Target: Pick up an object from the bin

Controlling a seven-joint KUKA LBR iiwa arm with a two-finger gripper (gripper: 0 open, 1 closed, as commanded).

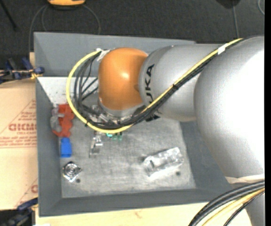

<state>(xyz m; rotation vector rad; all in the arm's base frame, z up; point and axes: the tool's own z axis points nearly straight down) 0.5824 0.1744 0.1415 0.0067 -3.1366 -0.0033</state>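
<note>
Grey bin [121, 199]: arm [182, 88] above, red piece [63, 119] & blue block [66, 147] left.

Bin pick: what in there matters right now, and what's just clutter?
Job: bin; small grey metal piece, nearest the wrist.
Lying about: red piece, blue block, shiny metal cap, clear plastic piece.

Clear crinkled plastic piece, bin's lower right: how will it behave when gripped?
The clear plastic piece looks thin and crumpled: probably light, likely to give when squeezed. Glossy facets suggest it may slip. Lying flat, it seems unlikely to roll.
</note>
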